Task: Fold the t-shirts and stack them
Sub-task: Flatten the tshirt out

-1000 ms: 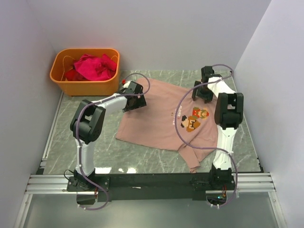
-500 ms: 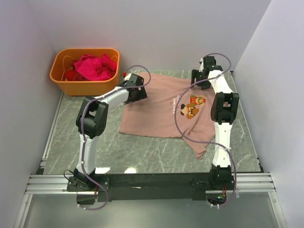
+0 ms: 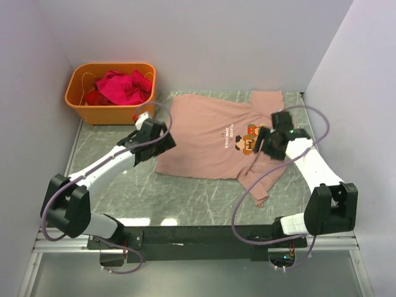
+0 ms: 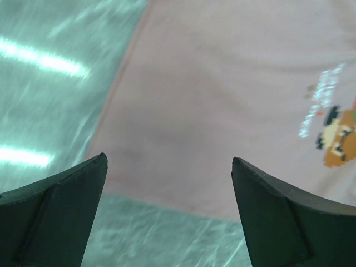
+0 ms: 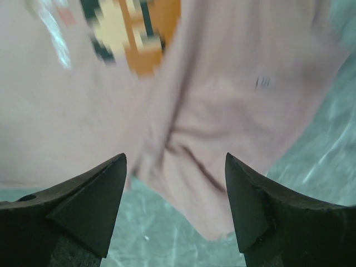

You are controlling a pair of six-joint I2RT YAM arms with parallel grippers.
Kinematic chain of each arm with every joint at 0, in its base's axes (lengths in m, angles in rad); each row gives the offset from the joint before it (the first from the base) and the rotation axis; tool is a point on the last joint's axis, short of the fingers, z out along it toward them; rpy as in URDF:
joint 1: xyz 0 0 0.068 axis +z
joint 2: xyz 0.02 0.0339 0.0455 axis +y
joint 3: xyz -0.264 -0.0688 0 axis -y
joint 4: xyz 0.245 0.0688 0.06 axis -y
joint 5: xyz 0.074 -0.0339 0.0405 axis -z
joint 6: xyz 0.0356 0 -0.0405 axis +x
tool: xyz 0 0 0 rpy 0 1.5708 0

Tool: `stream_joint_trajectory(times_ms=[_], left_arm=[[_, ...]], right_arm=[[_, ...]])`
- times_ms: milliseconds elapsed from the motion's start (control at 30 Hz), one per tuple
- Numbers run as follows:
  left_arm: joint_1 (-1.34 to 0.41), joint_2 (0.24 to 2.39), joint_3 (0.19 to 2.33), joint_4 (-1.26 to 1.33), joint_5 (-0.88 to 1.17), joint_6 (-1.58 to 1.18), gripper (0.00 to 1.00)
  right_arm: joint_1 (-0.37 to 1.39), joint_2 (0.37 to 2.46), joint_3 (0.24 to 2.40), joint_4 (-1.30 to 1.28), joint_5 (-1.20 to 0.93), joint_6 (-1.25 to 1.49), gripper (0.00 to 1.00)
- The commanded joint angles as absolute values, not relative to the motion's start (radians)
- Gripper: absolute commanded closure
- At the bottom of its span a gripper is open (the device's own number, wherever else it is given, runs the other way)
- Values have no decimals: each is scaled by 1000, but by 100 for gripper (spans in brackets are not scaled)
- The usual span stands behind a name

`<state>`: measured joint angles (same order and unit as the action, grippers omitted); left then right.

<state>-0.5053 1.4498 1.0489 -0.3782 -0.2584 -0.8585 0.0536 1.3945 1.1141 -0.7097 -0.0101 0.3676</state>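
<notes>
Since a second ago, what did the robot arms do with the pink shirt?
Both arms dragged the pink shirt toward the back wall, spreading it flatter, then let go. The left gripper and right gripper have pulled back toward the near side and are open above the shirt. The orange tub and the red shirts inside stayed put.

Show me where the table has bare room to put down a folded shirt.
Free: the marble strip between the pink-tan shirt's near hem and the black rail. Crowded: far left, by the orange tub and left arm; right, under the right gripper.
</notes>
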Motion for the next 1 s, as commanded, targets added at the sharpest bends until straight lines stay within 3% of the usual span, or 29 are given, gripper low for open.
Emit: stream_joint_trajectory(times_ms=[0,167,400,767,867,900,933,967], left_arm=[[-502,1401,911,-437,-253,-969,1],[-502,1387,818,-440,-236,-1041,2],[-500,1466,781,-411,-225,-1084,20],[-482,1563,792,-350,-262,-1104,36],[-482,1600,795,-328,-230,-1104,61],[-482,1603,789,-310,-210,-1097,90],[-482,1603,787,-310,-210,-1097,99],[-482,1600,787,-313,-218,-1097,99]], right_arm=[[147,1346,979,-788,78,442,22],[218,1269,846,-851,72,511,23],[230,1215,759,-850,22,528,24],[265,1164,723,-899,-21,532,27],[278,1155,703,-908,-37,549,28],[281,1157,696,-910,-38,552,29],[284,1158,687,-910,-38,557,29],[287,1161,686,-905,-40,560,30]])
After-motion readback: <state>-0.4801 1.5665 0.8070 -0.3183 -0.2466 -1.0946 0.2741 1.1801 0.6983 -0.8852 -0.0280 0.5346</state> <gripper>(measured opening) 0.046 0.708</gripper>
